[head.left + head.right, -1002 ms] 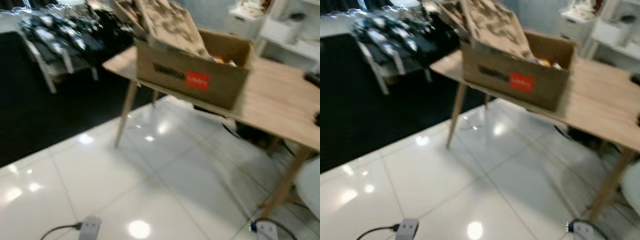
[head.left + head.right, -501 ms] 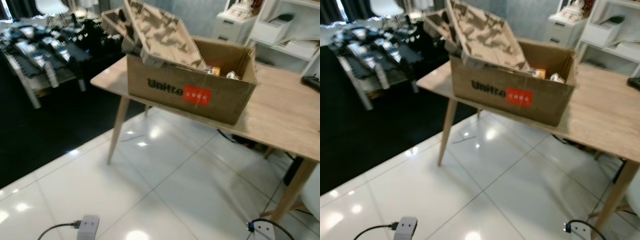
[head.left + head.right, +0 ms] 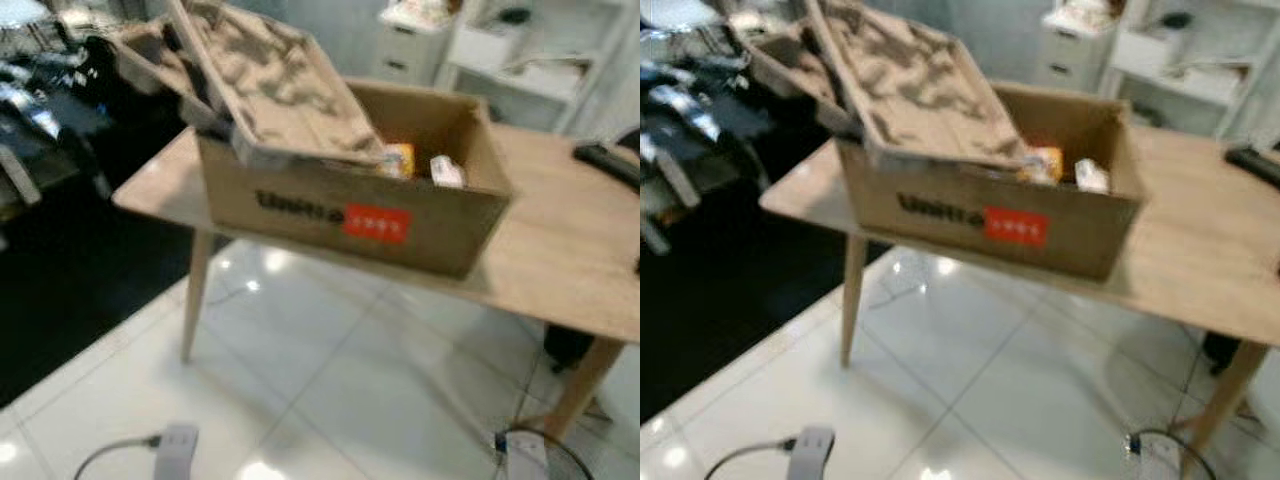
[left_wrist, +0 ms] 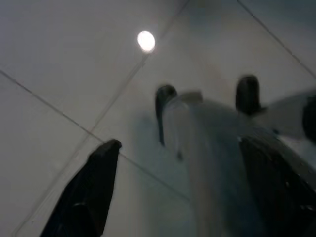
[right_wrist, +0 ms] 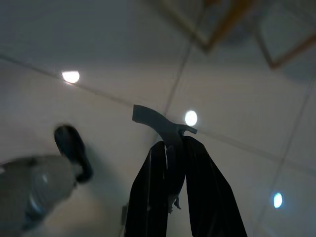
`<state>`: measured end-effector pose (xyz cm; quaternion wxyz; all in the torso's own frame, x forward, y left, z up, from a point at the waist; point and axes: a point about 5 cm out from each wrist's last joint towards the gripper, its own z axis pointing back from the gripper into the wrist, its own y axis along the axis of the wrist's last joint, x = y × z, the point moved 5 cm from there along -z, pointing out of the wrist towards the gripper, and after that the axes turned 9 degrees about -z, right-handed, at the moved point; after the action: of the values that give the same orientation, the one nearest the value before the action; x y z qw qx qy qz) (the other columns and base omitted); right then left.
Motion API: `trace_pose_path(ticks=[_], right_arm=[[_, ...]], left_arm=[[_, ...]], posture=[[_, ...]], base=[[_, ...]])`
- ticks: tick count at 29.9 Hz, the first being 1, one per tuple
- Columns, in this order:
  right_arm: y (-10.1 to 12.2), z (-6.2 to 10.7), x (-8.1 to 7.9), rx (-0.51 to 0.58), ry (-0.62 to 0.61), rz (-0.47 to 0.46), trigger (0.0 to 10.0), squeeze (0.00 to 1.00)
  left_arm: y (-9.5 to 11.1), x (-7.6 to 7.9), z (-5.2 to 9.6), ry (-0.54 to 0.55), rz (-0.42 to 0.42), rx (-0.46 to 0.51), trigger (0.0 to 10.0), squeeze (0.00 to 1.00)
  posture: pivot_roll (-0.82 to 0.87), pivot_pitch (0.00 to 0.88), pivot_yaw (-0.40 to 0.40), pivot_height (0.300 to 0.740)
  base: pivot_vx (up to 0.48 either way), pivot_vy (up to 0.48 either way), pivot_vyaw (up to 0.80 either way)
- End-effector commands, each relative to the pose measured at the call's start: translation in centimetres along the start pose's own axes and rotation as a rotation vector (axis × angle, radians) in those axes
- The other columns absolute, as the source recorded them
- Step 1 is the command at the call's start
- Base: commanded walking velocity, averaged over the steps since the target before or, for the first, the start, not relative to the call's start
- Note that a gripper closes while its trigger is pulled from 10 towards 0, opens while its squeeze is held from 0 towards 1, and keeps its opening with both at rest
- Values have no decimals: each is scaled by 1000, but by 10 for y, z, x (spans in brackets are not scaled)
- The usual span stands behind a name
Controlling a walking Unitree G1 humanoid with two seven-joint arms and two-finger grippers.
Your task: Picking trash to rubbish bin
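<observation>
Glossy white tiles [image 3: 330,380] cover the near floor and mirror the ceiling lights. Above them, near left, shows a small grey part of the robot's left arm with its cable; near right shows a pale part of its right arm ringed by a dark cord.

Both arms hang low over the tiles. The left gripper [image 4: 177,197] points down at the floor with its two black fingers [image 4: 91,192] spread wide apart and nothing between them; beyond them a blurred silver-grey part of the robot with dark rounded ends crosses the wrist view. The right gripper [image 5: 173,197] also hangs toward the floor, and its long black fingers [image 5: 148,197] are pinched on a thin, flat dark-grey scrap [image 5: 160,123], the trash, which sticks out past the tips with its long axis in line with the fingers and flares at the far end.

Farther off stands a light wooden table [image 3: 570,250] with a smooth top and slim, splayed legs. On it rests an open brown cardboard box [image 3: 350,205], its long side facing the robot with dark lettering and a red label [image 3: 376,223]. A moulded pulp insert [image 3: 270,85], bumpy and beige, leans out of the box's left half, tilted up toward the far left. Small yellow and white packets [image 3: 420,165] lie inside at the right. Beyond, blurred, are black flooring at far left and white shelving [image 3: 520,50] at far right.
</observation>
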<state>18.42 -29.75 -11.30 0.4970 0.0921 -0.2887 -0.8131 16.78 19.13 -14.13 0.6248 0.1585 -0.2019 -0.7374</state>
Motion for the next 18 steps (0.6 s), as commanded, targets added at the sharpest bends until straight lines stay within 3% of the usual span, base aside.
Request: trace_pose_path(ticks=[1,8,18], right_arm=[[-19,2,7,-55,-15,5,10000,0],[-11,1,-2,-28,18,36,10000,0],[40,2,-40,131,163,100,10000,0]], left_arm=[[-12,2,2,-2,12,-34,10000,0],[-12,1,2,-3,12,-37,10000,0],[-11,1,1,-9,8,-33,10000,0]], posture=[[-3,77,-20,740],[-5,78,-19,740],[-12,82,-14,740]], base=[[0,0,0],[0,0,0],[0,-465,0]])
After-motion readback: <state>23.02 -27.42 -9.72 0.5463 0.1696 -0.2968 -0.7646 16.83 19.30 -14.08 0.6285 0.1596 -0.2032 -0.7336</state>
